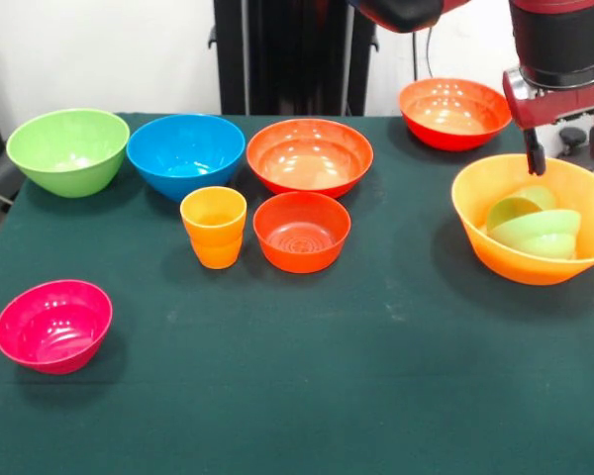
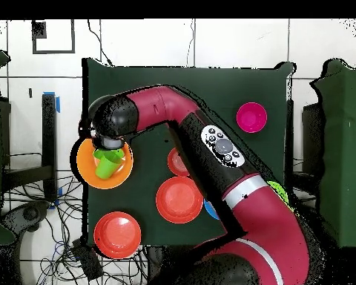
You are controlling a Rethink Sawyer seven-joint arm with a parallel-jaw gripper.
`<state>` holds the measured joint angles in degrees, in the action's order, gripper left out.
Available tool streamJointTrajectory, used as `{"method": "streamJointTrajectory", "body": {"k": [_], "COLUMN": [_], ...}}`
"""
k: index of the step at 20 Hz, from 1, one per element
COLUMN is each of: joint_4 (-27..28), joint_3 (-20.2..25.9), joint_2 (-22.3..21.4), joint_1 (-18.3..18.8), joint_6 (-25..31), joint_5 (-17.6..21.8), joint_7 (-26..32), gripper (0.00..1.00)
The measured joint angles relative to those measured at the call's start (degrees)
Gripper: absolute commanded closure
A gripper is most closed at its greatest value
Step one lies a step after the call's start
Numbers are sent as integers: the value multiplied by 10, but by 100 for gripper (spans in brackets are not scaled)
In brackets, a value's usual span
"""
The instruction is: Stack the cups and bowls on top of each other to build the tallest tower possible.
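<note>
The largest orange bowl (image 1: 495, 233) stands at the table's right edge in the front view and also shows in the overhead view (image 2: 85, 172). Inside it lie a small green bowl (image 1: 540, 236), tilted on its side, and a paler green piece (image 1: 510, 210), seemingly the green cup; from overhead they show as one green patch (image 2: 107, 163). My gripper (image 1: 566, 153) hangs above the bowl's near side, open and empty. The orange cup (image 1: 214, 227) stands upright mid-table, beside the small red-orange bowl (image 1: 301, 231).
A green bowl (image 1: 67, 148), a blue bowl (image 1: 185, 153) and a red-orange bowl (image 1: 309, 156) line the far side. Another red-orange bowl (image 1: 453, 112) sits at the far right. A pink bowl (image 1: 53, 325) sits near left. The arm (image 2: 211, 141) crosses the table overhead.
</note>
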<state>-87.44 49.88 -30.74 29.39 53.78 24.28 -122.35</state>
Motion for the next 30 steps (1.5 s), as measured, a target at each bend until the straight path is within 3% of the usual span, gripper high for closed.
{"method": "streamJointTrajectory", "body": {"k": [12, 20, 30], "joint_4": [1, 16, 77], "joint_3": [-5, -17, -90], "joint_2": [1, 42, 96], "joint_1": [-6, -23, -89], "joint_6": [-29, -88, -115], "joint_5": [15, 72, 149], "joint_7": [0, 0, 0], "gripper": [0, 0, 0]}}
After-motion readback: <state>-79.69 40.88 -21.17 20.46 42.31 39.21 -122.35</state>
